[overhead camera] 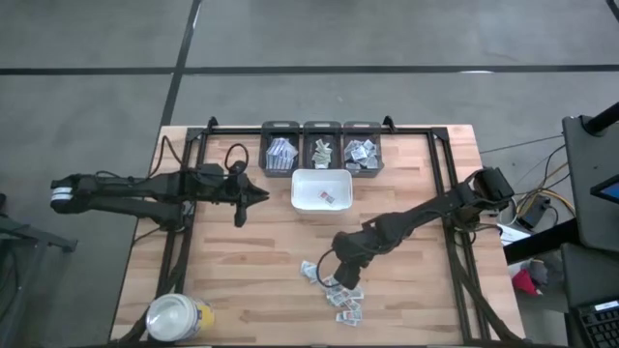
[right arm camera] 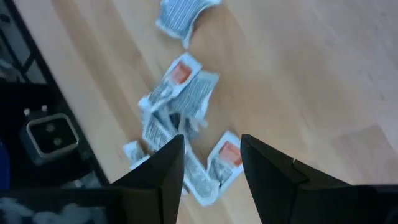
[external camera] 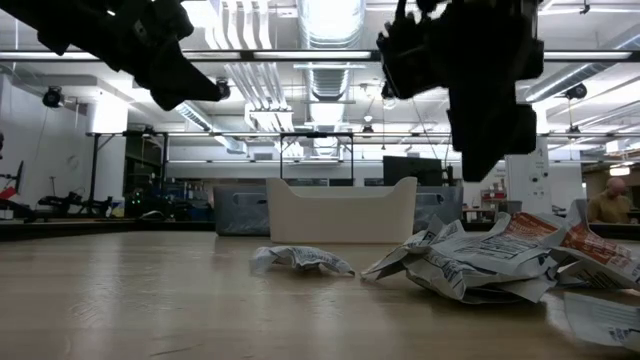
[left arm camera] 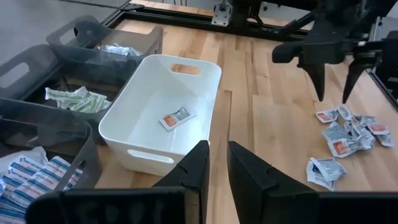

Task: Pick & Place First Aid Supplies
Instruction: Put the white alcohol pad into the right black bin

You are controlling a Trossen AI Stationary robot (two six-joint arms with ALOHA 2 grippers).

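Left gripper [overhead camera: 263,196], fingers slightly apart and empty, is parked beside the tray [overhead camera: 300,184]. Right gripper [right arm camera: 211,165] is held spread over the packets [overhead camera: 334,288] near the table's front edge. One edge packet is best isolated, then pinched.

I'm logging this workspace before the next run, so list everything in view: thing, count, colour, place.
loose packets: a small pile, white with grey and red print, on the table's near right part
packet in tray: one, white with red print, on the tray floor
white tray: one, mid-table in front of the bins
grey bins: three in a row at the far edge, each holding packets
jar: one, yellow with white lid, near left corner
wooden table: one, light wood
person: one, far in the room
left gripper: dark, left of the tray, narrowly open, empty
right gripper: dark, open above the pile, empty
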